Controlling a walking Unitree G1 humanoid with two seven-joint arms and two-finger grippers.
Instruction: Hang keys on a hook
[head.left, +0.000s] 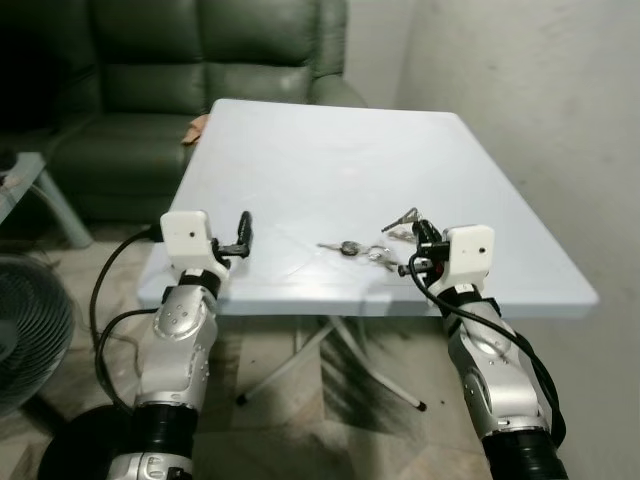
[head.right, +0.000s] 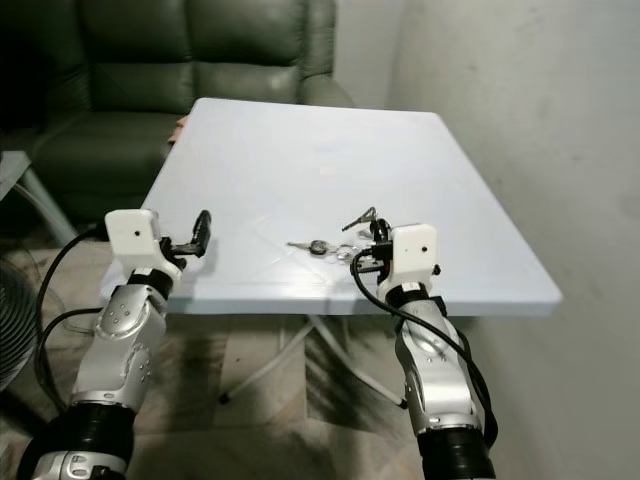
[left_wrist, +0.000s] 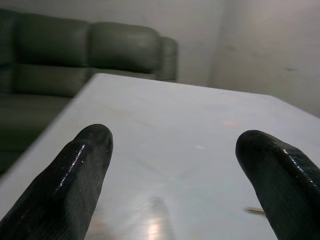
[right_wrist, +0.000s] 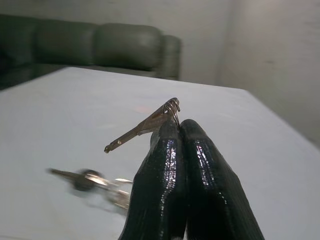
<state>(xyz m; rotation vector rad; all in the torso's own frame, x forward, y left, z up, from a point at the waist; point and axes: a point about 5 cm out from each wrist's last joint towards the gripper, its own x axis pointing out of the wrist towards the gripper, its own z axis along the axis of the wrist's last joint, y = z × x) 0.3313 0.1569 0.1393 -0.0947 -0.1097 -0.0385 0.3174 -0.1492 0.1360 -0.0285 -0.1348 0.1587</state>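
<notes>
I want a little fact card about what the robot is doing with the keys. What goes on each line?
Place: white table beside a plain wall, green sofa behind it
Right tool: shut, pinching a key ring with one key sticking out sideways
Other keys: lying on the table near the front edge, just left of the right tool
Left tool: open, holding nothing, low over the table's front left part
Fan: on the floor at the left
Hook: cannot tell where it is

Dim, soft light; blurry wrist close-ups.
</notes>
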